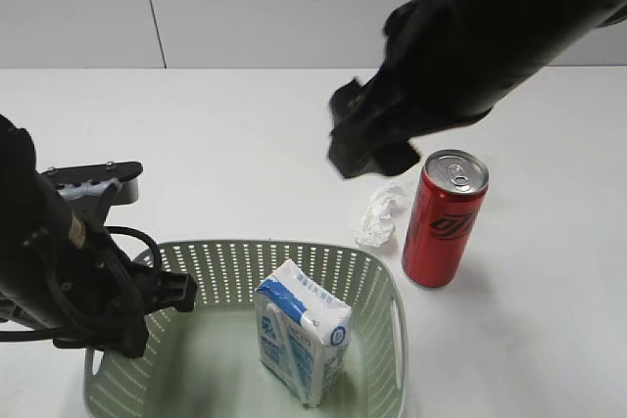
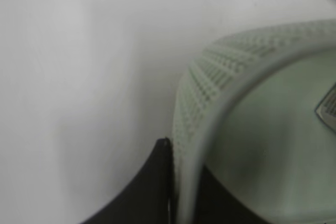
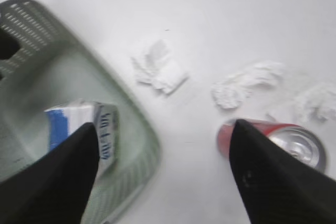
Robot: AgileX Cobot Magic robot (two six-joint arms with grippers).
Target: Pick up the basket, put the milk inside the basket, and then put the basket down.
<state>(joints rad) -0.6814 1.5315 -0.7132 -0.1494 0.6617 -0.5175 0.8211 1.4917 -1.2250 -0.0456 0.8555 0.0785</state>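
The pale green basket (image 1: 377,271) is at the front of the table, with the white-and-blue milk carton (image 1: 302,330) standing inside it. My left gripper (image 1: 162,296) is shut on the basket's left rim; in the left wrist view the two black fingers (image 2: 184,182) pinch the basket wall (image 2: 220,72). My right gripper (image 1: 372,139) is open and empty, high above the table behind the basket. In the right wrist view its fingers (image 3: 165,145) hang wide apart, one over the basket and the milk (image 3: 84,129), the other over the red soda can.
A red soda can (image 1: 443,232) stands right of the basket and also shows in the right wrist view (image 3: 294,140). Crumpled white paper (image 1: 382,212) lies behind the basket, with several scraps in the right wrist view (image 3: 160,69).
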